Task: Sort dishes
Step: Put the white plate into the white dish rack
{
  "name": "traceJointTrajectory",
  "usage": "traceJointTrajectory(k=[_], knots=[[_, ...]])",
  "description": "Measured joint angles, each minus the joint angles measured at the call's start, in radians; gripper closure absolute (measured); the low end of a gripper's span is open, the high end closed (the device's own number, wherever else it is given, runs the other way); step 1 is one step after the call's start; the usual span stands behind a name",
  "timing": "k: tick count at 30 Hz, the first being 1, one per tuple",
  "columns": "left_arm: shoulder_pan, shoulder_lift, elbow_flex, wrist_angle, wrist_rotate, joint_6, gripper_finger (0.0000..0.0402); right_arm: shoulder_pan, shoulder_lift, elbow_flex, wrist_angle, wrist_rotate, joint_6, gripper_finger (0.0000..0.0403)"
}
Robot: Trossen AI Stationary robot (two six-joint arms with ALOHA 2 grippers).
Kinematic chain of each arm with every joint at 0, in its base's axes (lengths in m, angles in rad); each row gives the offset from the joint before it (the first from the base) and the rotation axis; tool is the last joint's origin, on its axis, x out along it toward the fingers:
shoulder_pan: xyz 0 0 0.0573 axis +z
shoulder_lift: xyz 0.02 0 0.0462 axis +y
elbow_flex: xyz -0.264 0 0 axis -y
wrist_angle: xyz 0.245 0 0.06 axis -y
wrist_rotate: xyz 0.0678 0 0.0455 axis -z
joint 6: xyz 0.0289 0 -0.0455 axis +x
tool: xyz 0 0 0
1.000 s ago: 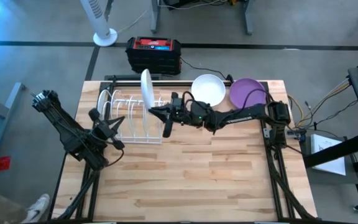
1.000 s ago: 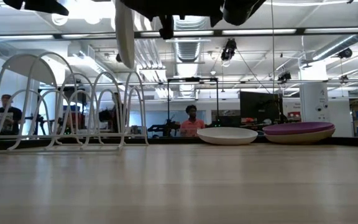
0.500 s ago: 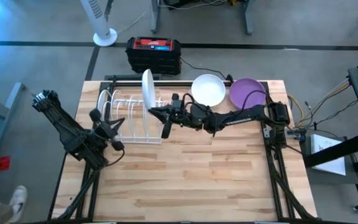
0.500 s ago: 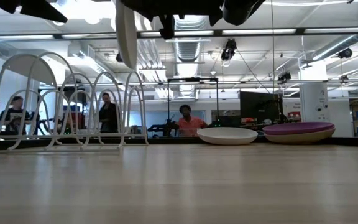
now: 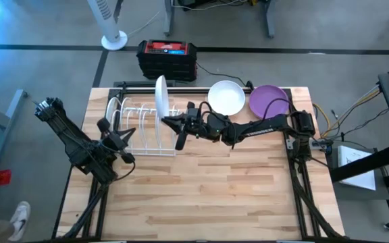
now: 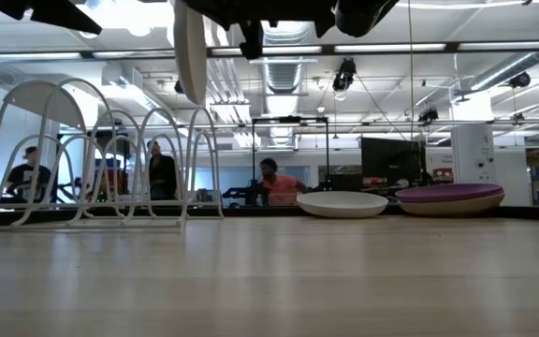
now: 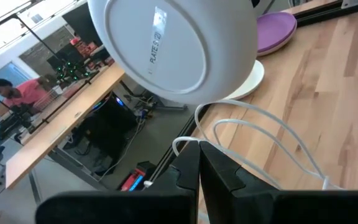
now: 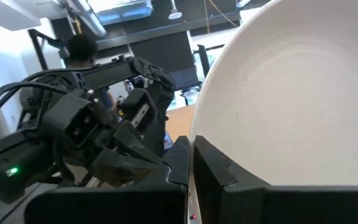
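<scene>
On the desk [image 5: 208,189], going left to right: the left claw [image 5: 123,152] waits just in front of the rack's [image 5: 140,128] near-left corner, its fingers pressed together on nothing. The white wire rack stands at the back left. Above its right end a white plate [image 5: 160,96] hangs on edge, clear of the wires, pinched at its rim by the right claw [image 5: 167,120], whose arm reaches in from the right side. In the low view the plate [image 6: 189,51] hangs above the rack's hoops. Further right, a white bowl [image 5: 226,97] lies flat at the back edge, and a purple plate [image 5: 269,100] lies just beside it.
</scene>
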Motion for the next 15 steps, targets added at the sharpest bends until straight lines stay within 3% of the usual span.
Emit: traceJointTrajectory(k=[8,15], knots=[[0.000,0.000,0.000,0.000,-0.014,0.003,0.0401,0.000,-0.001,0.000,0.004,0.008,-0.096,0.0403],[0.000,0.001,0.000,0.014,-0.128,-0.033,0.0401,0.000,-0.002,-0.008,0.019,0.043,-0.103,0.0403]])
